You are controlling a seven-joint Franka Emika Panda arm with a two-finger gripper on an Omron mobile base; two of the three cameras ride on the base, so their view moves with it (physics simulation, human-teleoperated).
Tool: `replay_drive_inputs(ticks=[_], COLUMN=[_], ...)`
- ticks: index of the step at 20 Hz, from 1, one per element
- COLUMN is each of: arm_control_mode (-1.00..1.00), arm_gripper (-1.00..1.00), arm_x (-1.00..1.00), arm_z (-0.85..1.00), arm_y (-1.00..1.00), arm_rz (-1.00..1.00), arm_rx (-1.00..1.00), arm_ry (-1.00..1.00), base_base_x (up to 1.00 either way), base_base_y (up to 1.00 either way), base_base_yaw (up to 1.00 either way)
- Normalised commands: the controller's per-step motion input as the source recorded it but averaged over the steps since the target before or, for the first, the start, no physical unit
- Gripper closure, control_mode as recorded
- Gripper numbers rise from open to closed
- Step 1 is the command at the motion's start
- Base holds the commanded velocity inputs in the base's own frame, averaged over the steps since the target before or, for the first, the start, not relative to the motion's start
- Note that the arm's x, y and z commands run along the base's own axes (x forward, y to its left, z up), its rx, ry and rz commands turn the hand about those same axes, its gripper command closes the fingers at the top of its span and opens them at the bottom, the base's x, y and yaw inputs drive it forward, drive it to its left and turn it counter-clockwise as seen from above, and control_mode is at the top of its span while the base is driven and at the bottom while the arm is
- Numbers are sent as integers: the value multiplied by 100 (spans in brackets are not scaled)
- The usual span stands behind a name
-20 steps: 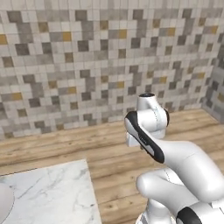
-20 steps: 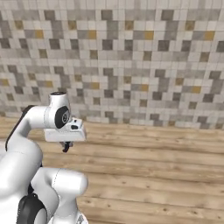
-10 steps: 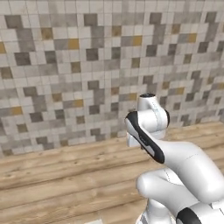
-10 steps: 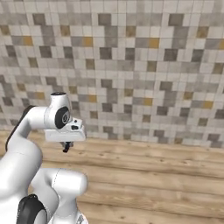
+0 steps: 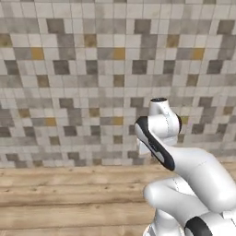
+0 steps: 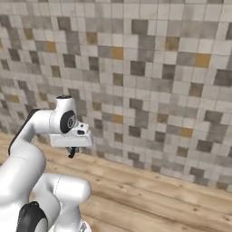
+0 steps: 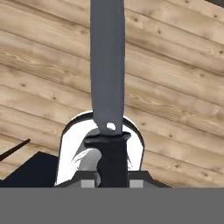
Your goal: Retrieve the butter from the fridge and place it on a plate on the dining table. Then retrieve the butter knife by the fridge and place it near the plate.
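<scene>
the gripper (image 6: 71,153) is clamping the butter knife (image 7: 107,65) by its blackish handle, and in the hand view the grey blade is running straight out from the handle, up the middle of the picture, along the line the hand is pointing. the fingertips themselves are sitting under the handle at the bottom of that view, so how they stand cannot be made out directly; the knife sitting fixed there is what suggests they are closed on it.

in the right base view the gripper is hanging under the white hand, tucked close to the arm's upper joint, with a dark stub showing beneath it above the wooden floor (image 6: 149,199). the left base view is showing the arm (image 5: 161,133) folded up in front of a mosaic tiled wall (image 5: 69,78).

beneath the blade in the hand view, the wood planks are lying crosswise to the knife's long axis.

judging from this, the robot is carrying the knife and the placing step is what is left. the relation that matters for the coming move is the knife's long axis: it is lying in line with the hand, blade leading, so the hand will probably need to bring the blade close to level over the table beside the plate before letting go. which way the plate lies from the gripper cannot be told from here.
</scene>
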Motion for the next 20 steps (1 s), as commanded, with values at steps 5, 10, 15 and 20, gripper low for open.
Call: replay_drive_inputs(ticks=[5, 10, 15, 20], arm_control_mode=[100, 100, 100, 100], arm_gripper=[100, 100, 100, 100], arm_x=[0, 0, 0, 0], arm_z=[0, 0, 0, 0], arm_y=[0, 0, 0, 0], arm_rz=[0, 0, 0, 0], arm_rx=[0, 0, 0, 0], arm_ry=[0, 0, 0, 0], base_base_x=[61, 49, 38, 31], base_base_y=[-15, -14, -33, -51], base_base_yaw=[86, 88, 83, 78])
